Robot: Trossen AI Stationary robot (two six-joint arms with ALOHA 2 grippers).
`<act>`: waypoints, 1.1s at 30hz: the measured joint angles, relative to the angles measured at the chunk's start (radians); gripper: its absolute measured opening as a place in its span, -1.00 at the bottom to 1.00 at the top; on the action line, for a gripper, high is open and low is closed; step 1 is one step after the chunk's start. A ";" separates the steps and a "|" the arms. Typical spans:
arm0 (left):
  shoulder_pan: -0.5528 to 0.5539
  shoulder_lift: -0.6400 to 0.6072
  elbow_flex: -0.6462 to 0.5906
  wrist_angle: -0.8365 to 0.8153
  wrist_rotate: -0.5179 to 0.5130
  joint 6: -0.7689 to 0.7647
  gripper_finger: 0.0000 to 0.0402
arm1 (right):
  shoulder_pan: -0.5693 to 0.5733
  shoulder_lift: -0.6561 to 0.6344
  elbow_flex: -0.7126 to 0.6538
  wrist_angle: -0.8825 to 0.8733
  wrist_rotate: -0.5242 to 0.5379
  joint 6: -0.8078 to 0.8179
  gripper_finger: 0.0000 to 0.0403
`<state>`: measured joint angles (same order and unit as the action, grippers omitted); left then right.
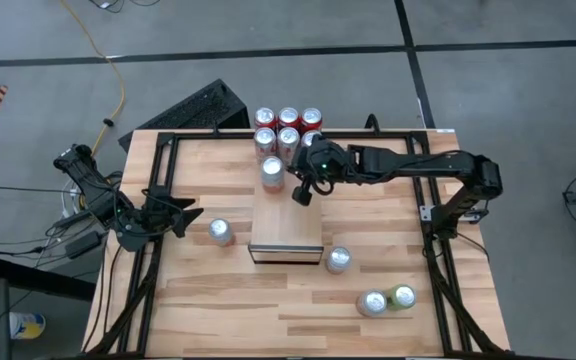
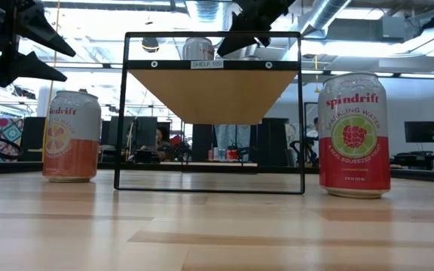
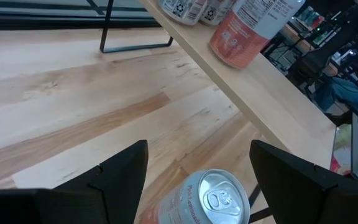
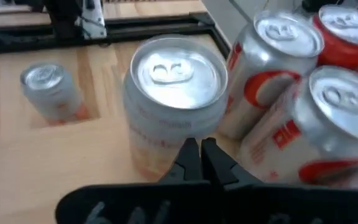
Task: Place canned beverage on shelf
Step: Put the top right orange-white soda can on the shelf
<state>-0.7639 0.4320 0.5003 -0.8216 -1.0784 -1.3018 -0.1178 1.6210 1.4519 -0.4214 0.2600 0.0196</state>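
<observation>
On the far end of the shelf (image 1: 286, 215), an upright Spindrift can (image 1: 273, 172) stands just in front of six other cans, silver lid up. The right gripper (image 1: 302, 192) hovers just beside it on its right, fingers (image 4: 194, 163) pressed together on nothing, the can free of them. Behind that can, at the shelf's far edge, six red-and-silver cans (image 1: 288, 127) stand packed in two rows. The left gripper (image 1: 186, 217) is raised over the table's left side, jaws spread wide and empty, with an orange Spindrift can (image 1: 221, 232) upright just ahead of the fingertips and not touched. Near the shelf's front right corner stands a raspberry-lime Spindrift can (image 1: 338, 260). Toward the table's near right corner, a silver-topped can (image 1: 372, 302) and a green-topped can (image 1: 403, 296) sit side by side, touching.
</observation>
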 joint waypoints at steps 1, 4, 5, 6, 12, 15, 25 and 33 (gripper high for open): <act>0.000 0.000 0.000 0.001 0.000 0.000 0.34 | 0.000 0.005 0.001 0.014 0.000 0.000 -1.00; 0.000 0.000 0.000 0.001 -0.001 0.000 0.34 | -0.012 0.012 -0.001 0.020 -0.001 -0.011 -1.00; 0.000 0.000 0.000 0.001 0.000 -0.001 0.34 | -0.016 0.018 0.000 0.037 -0.001 -0.018 -1.00; 0.000 0.000 0.000 0.001 0.000 -0.001 0.34 | -0.016 0.020 0.002 0.045 -0.004 -0.018 -1.00; 0.000 0.000 0.000 0.001 -0.001 -0.008 0.34 | -0.022 0.023 -0.001 0.046 -0.020 -0.025 -1.00; 0.000 0.000 0.000 0.001 -0.001 -0.002 0.34 | -0.035 0.023 -0.001 0.064 -0.027 -0.046 -1.00; 0.000 0.000 0.000 0.000 -0.002 -0.001 0.34 | -0.040 0.021 0.000 0.075 -0.028 -0.045 -1.00; 0.000 0.000 0.000 0.000 -0.001 -0.001 0.34 | 0.018 0.010 0.000 0.015 -0.029 -0.021 -1.00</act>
<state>-0.7643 0.4316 0.5003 -0.8214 -1.0790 -1.3029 -0.1001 1.6312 1.4517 -0.4068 0.2310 -0.0010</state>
